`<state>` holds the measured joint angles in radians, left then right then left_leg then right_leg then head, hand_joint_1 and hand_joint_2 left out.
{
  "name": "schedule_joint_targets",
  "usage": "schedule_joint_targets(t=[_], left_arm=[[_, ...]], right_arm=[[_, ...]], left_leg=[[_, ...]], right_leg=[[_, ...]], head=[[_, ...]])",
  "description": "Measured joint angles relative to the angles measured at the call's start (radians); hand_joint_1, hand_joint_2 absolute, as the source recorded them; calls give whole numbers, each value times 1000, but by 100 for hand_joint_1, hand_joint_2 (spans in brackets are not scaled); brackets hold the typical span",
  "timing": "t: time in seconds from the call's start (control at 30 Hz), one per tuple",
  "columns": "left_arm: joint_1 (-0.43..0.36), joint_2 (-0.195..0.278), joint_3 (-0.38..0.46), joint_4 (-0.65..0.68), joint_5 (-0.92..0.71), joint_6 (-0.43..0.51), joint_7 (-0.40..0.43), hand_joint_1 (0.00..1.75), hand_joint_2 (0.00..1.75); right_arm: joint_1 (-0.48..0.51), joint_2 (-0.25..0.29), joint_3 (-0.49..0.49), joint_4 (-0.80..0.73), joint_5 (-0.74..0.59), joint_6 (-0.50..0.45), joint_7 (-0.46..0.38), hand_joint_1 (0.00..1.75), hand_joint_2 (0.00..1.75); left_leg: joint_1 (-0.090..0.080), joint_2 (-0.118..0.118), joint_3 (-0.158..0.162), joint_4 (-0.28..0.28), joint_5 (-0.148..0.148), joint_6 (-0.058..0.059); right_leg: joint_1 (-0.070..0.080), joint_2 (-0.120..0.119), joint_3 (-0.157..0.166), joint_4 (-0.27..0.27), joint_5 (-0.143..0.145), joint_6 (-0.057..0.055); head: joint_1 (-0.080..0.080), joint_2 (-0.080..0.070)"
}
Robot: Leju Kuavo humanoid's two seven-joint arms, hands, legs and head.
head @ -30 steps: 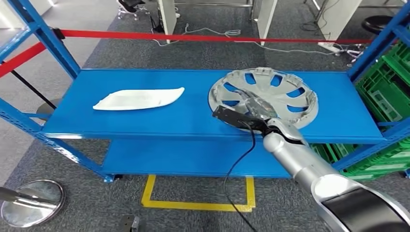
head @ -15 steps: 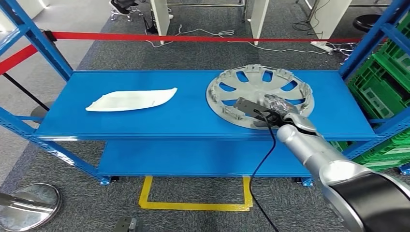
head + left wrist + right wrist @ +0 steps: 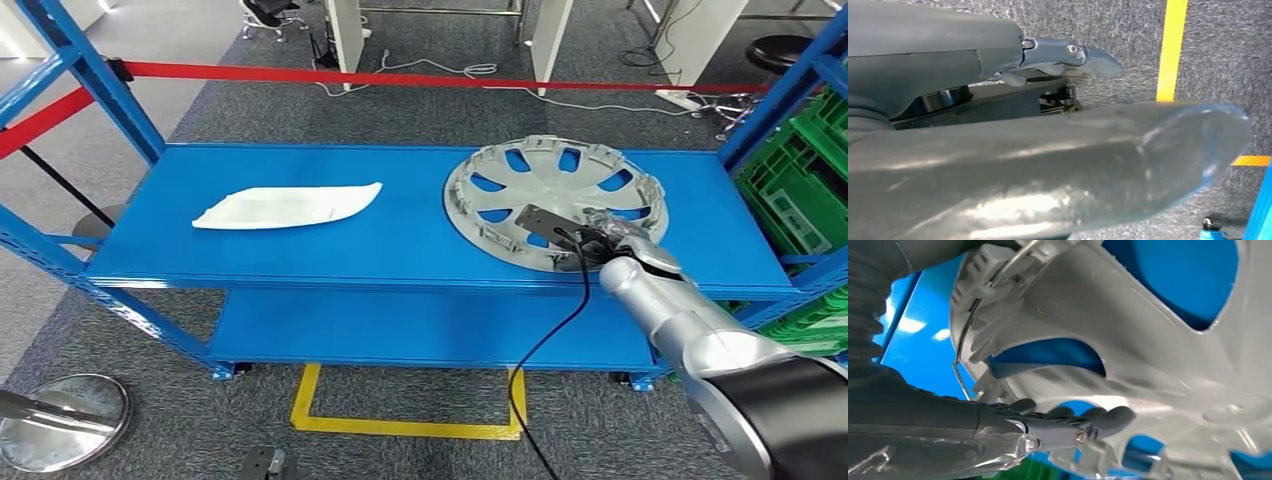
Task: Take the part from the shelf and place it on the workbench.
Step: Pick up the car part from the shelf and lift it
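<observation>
Reaching over hubcap at shelf right end | right hand moved rightward along near side, fingers open over hubcap, grip unconfirmed | hubcap not lifted | left hand finger state unclear

White curved panel, green crates, red barrier tape, round metal base on floor

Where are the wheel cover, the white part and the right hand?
wheel cover [image 3: 600, 168]: head view, a far-side spoke, right half of the top shelf.
white part [image 3: 285, 205]: head view, its flat middle, left half of the shelf.
right hand [image 3: 598, 232]: head view, middle of the hand over the cover's near rim.
</observation>
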<state>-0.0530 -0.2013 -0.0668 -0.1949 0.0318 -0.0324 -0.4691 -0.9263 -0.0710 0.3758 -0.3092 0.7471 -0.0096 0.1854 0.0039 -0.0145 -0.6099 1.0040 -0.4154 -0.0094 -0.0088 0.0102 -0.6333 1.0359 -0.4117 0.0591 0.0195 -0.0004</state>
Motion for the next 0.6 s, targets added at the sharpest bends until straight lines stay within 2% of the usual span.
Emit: schedule_joint_targets(t=[0.07,0.13,0.17,0.23,0.27,0.3,0.33,0.37,0.4,0.47,0.5,0.6], left_arm=[[0,1,0,0,0,0,1,0,0],[-1,1,0,0,0,0,1,0,0],[-1,1,0,0,0,0,1,0,0],[-1,2,0,0,-1,1,2,0,0],[0,2,0,0,-1,1,2,0,0],[0,3,0,0,-1,2,2,0,0],[-1,4,0,0,0,3,2,0,0],[-1,4,0,0,0,4,3,0,0],[-1,5,0,0,0,5,3,0,0],[-1,4,1,0,0,7,4,0,0],[-1,4,1,0,1,8,4,0,0],[0,3,2,0,1,11,4,0,0]], right_arm=[[-2,-1,0,1,0,1,-1,89,175],[-6,-1,-1,2,0,2,0,175,175],[-7,-2,-2,3,0,4,2,175,175],[-6,-2,-6,6,0,8,4,175,175],[-4,-3,-9,8,-2,11,4,175,175],[-3,-4,-12,9,-3,13,4,175,175],[-2,-5,-15,10,-4,15,3,175,175],[-2,-5,-19,10,-5,17,2,175,175],[-3,-5,-21,11,-6,19,1,175,175],[-3,-7,-27,11,-6,21,-2,175,175],[-3,-9,-30,11,-6,22,-3,175,175],[1,-13,-42,13,-3,22,-7,175,175]], left_leg=[[1,0,1,-2,1,-10],[3,2,-6,17,-17,-21],[3,3,-23,54,-40,-25],[3,4,-83,178,-100,-31],[4,4,-112,237,-120,-32],[4,5,-129,269,-124,-33],[4,5,-127,266,-109,-32],[4,5,-108,228,-80,-31],[6,5,-75,166,-45,-31],[7,4,-17,51,-7,-27],[7,3,-3,20,-4,-22],[6,2,-3,10,-5,-2]], right_leg=[[3,2,4,-2,-2,-16],[1,1,8,-5,-1,-29],[-1,-1,10,-7,-1,-34],[-1,-2,10,-7,-1,-39],[-1,-3,10,-7,-1,-39],[-1,-3,10,-7,-1,-39],[-2,-3,11,-7,-1,-39],[-3,-2,12,-7,-2,-38],[-3,-1,14,-7,-2,-35],[1,0,12,-3,-4,-25],[3,1,10,-3,-4,-19],[2,1,7,-6,-2,-5]], head=[[-2,0],[-5,0],[-7,0],[-11,0],[-11,0],[-11,0],[-11,0],[-11,0],[-11,0],[-13,0],[-13,0],[-12,0]])
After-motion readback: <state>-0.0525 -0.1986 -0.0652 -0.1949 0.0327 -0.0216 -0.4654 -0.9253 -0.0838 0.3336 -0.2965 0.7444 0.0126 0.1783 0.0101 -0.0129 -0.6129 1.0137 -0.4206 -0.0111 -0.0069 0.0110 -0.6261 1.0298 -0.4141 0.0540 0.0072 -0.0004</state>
